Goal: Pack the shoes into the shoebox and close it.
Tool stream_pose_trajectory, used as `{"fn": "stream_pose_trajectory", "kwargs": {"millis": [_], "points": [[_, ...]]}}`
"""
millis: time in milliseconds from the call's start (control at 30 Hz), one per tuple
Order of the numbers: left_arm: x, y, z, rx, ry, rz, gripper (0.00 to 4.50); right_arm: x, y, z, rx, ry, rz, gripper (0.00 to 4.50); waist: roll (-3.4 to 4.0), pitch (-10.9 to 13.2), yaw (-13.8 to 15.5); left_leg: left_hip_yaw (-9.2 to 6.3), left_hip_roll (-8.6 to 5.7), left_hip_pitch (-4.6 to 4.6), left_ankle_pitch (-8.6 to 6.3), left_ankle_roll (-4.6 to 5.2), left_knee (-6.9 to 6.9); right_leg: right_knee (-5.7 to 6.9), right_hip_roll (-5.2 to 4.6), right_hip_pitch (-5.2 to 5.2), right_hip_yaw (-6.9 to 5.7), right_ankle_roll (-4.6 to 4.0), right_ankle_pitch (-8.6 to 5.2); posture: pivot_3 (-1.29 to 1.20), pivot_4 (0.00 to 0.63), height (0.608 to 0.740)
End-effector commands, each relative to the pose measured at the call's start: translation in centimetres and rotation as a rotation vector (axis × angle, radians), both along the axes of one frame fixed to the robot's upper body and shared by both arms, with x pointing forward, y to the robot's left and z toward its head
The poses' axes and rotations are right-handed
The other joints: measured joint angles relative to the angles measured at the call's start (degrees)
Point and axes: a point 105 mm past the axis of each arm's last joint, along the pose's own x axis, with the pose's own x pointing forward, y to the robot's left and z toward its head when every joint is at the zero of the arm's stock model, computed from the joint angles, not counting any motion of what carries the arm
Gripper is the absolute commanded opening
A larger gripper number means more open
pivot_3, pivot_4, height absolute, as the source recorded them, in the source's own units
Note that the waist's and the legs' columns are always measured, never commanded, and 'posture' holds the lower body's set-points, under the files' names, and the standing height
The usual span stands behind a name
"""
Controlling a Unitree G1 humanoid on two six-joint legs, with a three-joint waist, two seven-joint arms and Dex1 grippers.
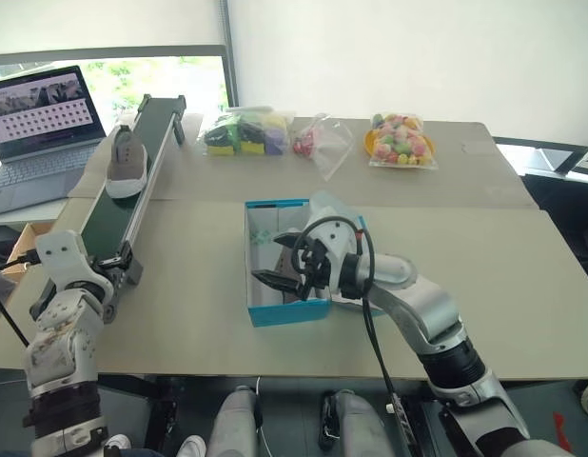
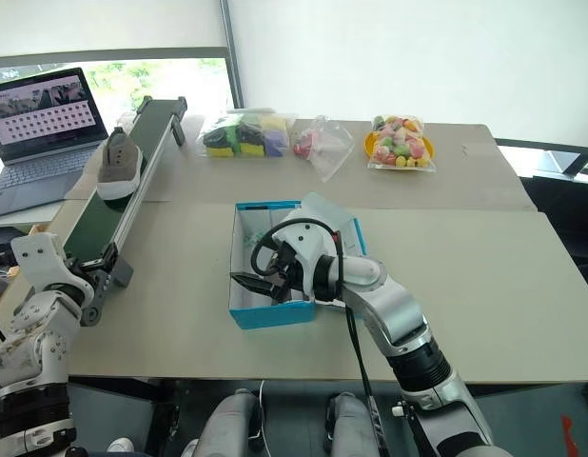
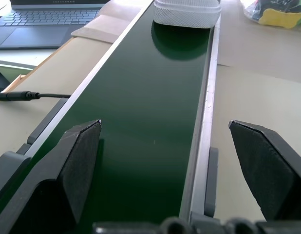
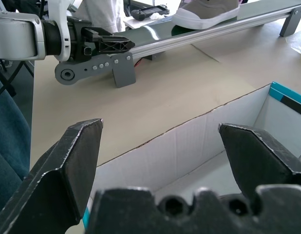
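Note:
One grey-brown shoe [image 1: 127, 162] with a pale sole stands on the far half of a dark green conveyor belt [image 1: 115, 214] at the table's left. Its toe [image 3: 187, 12] faces my left gripper [image 3: 165, 146], which is open at the belt's near end with nothing between its fingers. The blue shoebox [image 1: 286, 313] stands open in the middle of the table, white inside. My right gripper [image 1: 270, 259] hovers open over the box's inside [image 4: 189, 141], holding nothing. What lies under it in the box is hidden.
A laptop [image 1: 37, 124] sits open at the far left beside the conveyor. Along the table's far edge lie a bag of dark and yellow items [image 1: 242, 133], a small clear bag [image 1: 318, 143] and a bag of colourful sweets [image 1: 401, 141].

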Motion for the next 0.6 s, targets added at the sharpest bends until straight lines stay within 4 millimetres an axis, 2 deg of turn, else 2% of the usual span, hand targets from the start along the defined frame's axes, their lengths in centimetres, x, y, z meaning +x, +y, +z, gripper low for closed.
{"fn": "stream_pose_trajectory", "kwargs": {"millis": [33,300,600], "points": [[-0.1,0.8,1.2,0.024,-0.034,0.027,4.50,-0.2,0.2,1.7,0.027,-0.053,0.007,4.48,0.00,0.00,-0.01,0.00,0.00,0.00,0.00,0.00,0.00,0.00,0.00,0.00,0.00,0.00,0.00,0.00,0.150,0.681],[-0.2,1.1,1.2,0.017,-0.037,0.042,4.50,-0.2,0.1,1.8,0.033,-0.045,0.001,4.48,0.00,0.00,-0.01,0.00,0.00,0.01,0.00,0.00,0.01,0.01,0.00,0.00,0.00,0.00,0.00,0.00,0.150,0.681],[-0.6,3.0,1.8,0.035,-0.064,0.166,4.50,-0.2,0.2,2.0,0.046,-0.039,-0.003,4.48,-0.01,-0.01,0.00,0.00,0.00,0.03,0.00,0.00,0.01,0.04,0.00,0.02,0.00,0.00,0.01,0.00,0.150,0.681]]}}
